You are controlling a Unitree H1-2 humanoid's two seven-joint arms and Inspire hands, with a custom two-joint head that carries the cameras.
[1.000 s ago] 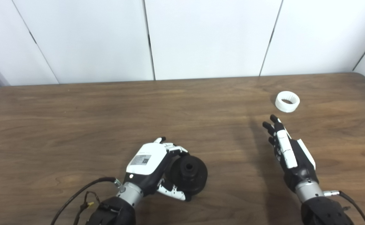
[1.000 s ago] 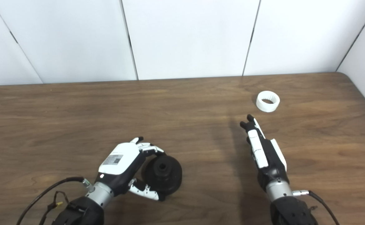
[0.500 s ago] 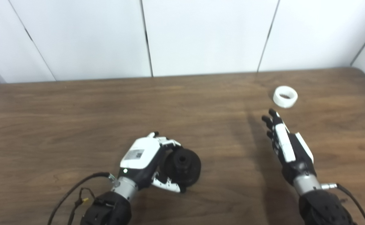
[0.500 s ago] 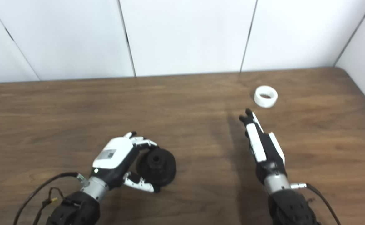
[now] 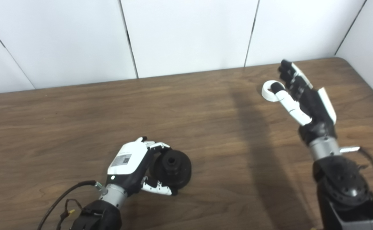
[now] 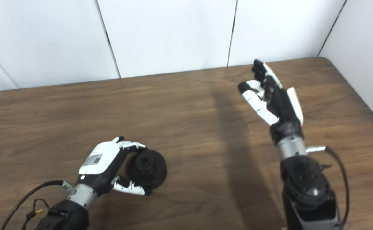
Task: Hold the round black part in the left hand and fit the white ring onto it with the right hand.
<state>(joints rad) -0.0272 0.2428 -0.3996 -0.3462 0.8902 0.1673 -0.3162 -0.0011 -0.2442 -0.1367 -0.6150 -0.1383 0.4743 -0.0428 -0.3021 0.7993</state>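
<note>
The round black part [image 5: 173, 164] lies on the wooden table [image 5: 78, 121] near the front, its centre hole facing up. My left hand [image 5: 130, 163] is wrapped around its left side, fingers over the far rim and thumb along the near rim. The white ring [image 5: 267, 91] lies at the far right of the table. My right hand [image 5: 301, 95] is raised over it, open with fingers spread, and its thumb covers part of the ring. I cannot tell whether the hand touches the ring.
White wall panels [image 5: 189, 32] stand close behind the table's far edge. A side wall [image 5: 371, 48] closes in at the right corner. A black cable [image 5: 65, 198] trails from my left wrist at the front.
The camera has shifted right. My right hand has risen and reached forward until it overlaps the white ring, with its thumb spread out. The left hand stays curled on the black part.
</note>
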